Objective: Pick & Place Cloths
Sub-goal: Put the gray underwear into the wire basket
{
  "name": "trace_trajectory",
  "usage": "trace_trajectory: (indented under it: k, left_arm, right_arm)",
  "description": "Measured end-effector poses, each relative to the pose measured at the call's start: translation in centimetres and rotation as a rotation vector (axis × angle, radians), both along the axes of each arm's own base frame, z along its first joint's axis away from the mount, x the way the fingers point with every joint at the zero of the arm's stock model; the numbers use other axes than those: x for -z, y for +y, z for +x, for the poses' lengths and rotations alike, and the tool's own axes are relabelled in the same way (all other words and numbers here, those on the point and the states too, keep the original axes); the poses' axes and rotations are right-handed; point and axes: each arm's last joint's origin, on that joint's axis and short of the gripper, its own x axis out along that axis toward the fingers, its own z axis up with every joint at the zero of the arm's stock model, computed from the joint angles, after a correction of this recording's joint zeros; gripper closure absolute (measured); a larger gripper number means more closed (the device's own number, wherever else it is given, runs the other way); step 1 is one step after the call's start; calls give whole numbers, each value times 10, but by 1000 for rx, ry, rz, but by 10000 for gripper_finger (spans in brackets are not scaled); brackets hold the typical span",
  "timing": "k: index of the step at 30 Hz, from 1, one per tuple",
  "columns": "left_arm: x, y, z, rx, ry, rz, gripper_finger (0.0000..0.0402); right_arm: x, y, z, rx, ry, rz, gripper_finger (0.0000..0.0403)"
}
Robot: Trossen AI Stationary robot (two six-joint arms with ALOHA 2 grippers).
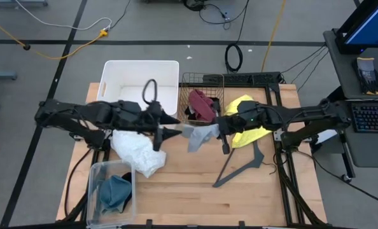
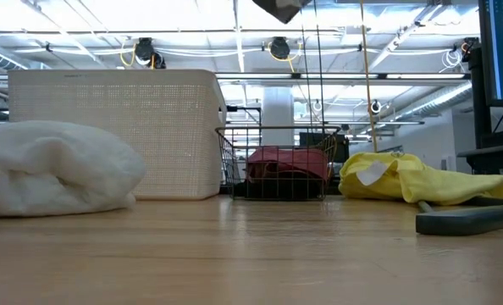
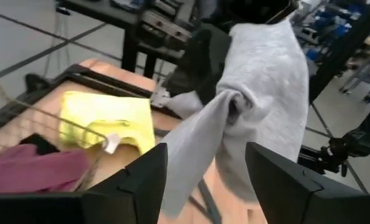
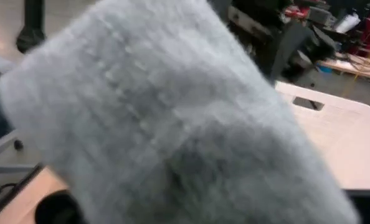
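Between my two pincers hangs a grey cloth (image 1: 196, 135), soft matt knit with a fuzzy nap. My left pincer (image 3: 205, 180) has matt black plastic fingers (image 3: 144, 180) either side of it. Behind my right pincer (image 1: 219, 127) lies a yellow cloth (image 2: 421, 180), thin and smooth-woven. Beyond it a maroon cloth (image 2: 287, 163) sits in a thin wire basket (image 2: 277, 135) of dull metal. The white bin (image 2: 116, 127) is finely ribbed matt plastic. Near my left pincer, a white cloth (image 2: 57, 169) looks plush. The tabletop (image 1: 189, 184) is pale wood with a satin sheen.
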Motion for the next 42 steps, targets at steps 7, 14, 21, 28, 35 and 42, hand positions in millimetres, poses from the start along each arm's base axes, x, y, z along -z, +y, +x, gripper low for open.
trace_trajectory:
  k: [7, 14, 21, 28, 35, 42]
  left_arm:
    - [-7, 6, -33, -102, 65, 76, 179]
    - [-6, 4, -47, -107, 128, 131, 179]
    - [7, -1, -56, -77, 151, 139, 179]
    - [38, 0, -74, -85, 96, 87, 178]
    - [63, 3, -90, -79, -9, 80, 178]
    - [83, 6, -99, -79, -54, 77, 178]
  right_arm:
    - [-3, -7, -19, 161, 67, -89, 391]
    - [-9, -14, -33, 322, 84, -311, 391]
    - [-10, -31, -34, 446, 120, -542, 391]
    - [-13, -65, -36, 565, 135, -584, 391]
    - [-15, -98, -40, 636, 111, -495, 391]
    - [-2, -128, -34, 667, 146, -372, 391]
